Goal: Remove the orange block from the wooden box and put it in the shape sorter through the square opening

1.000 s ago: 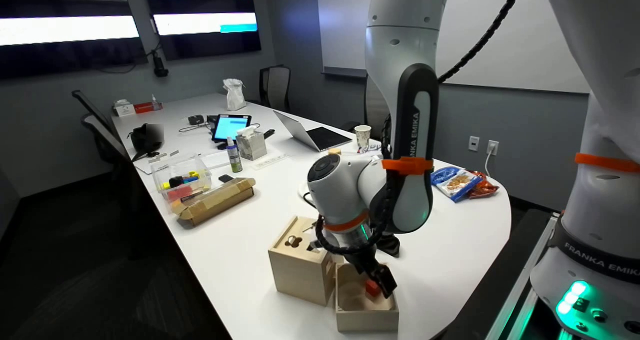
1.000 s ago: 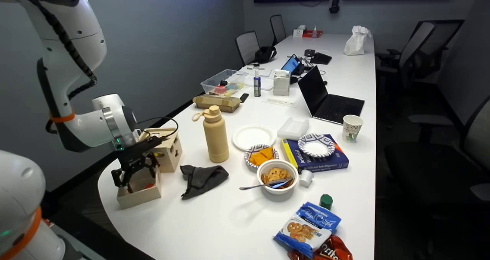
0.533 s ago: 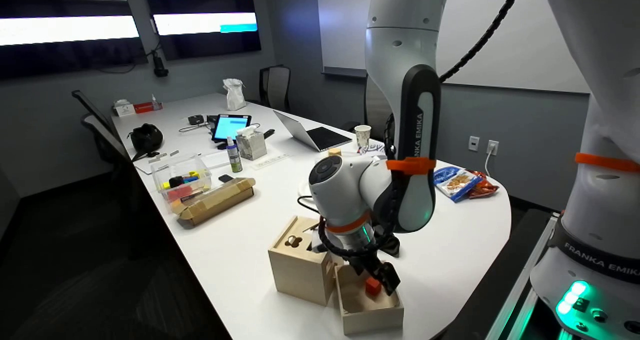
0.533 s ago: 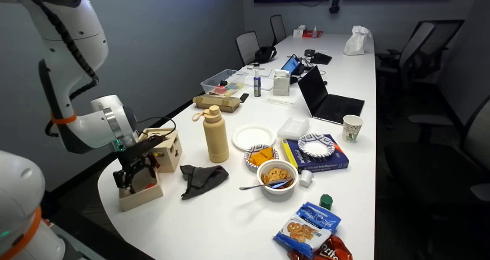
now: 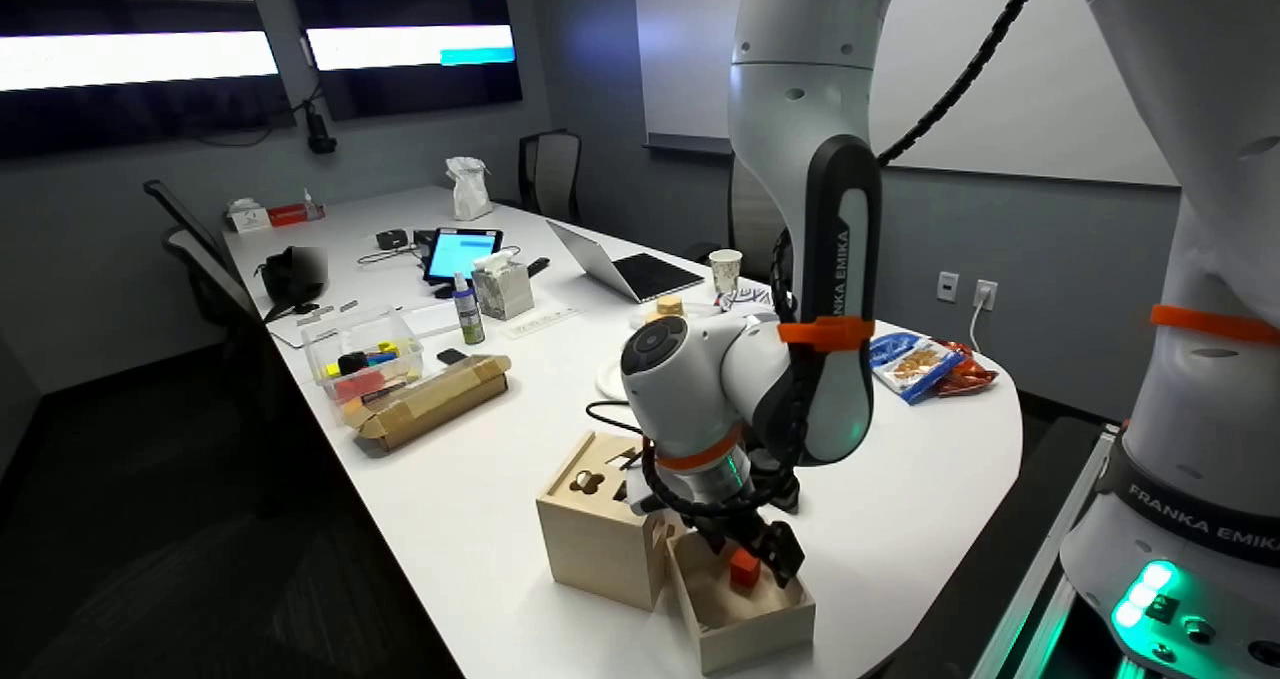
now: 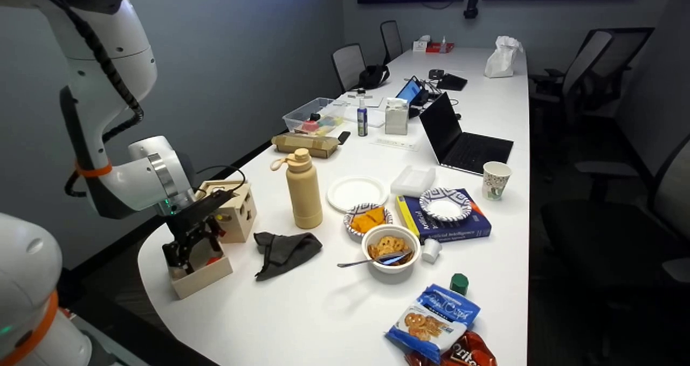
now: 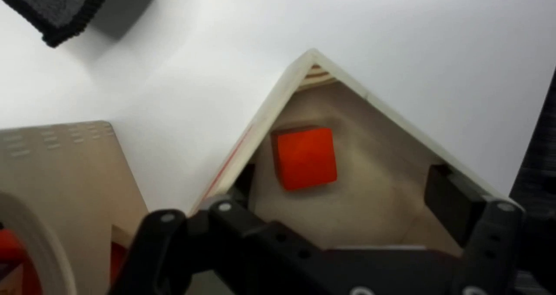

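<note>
Wrist view, orange cube, grained wooden box

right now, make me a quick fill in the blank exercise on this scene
The orange block lies in the open-topped wooden ____.
The tool is open and grips ____.
The shape sorter stands on the white ____.
A patterned bowl rests on a thick blue ____.

Missing words: box; nothing; table; book.

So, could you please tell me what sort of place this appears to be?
Probably an office meeting room: there is a long white table, chairs along both sides of it, and two wall-mounted screens.
</note>
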`<state>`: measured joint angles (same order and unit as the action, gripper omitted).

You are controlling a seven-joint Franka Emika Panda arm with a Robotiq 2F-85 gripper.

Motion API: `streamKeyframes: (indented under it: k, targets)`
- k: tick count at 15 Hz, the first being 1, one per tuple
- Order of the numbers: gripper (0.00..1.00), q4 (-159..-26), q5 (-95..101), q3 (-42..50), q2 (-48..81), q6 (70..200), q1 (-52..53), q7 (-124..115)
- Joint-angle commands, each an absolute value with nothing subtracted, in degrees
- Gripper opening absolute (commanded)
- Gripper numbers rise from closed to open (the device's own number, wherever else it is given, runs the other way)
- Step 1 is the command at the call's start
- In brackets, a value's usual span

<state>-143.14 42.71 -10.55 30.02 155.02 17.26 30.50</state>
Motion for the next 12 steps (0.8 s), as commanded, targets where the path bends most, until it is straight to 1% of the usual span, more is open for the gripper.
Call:
streamKeyframes:
  k: [1, 3, 5, 7, 12]
  targets:
    - [0.97, -142.02, 46.24, -10.77, 31.61, 156.20, 15.92, 30.97]
    - [0.95, -141.77, 47.56, -10.62, 31.98, 156.41, 15.69, 30.84]
    - [0.98, -141.56, 48.86, -10.53, 32.17, 156.70, 15.46, 30.68]
    - [0.99, -141.36, 49.74, -10.60, 32.40, 156.58, 15.32, 30.42]
    - [0.95, -141.30, 51.88, -10.41, 32.78, 156.12, 15.21, 29.84]
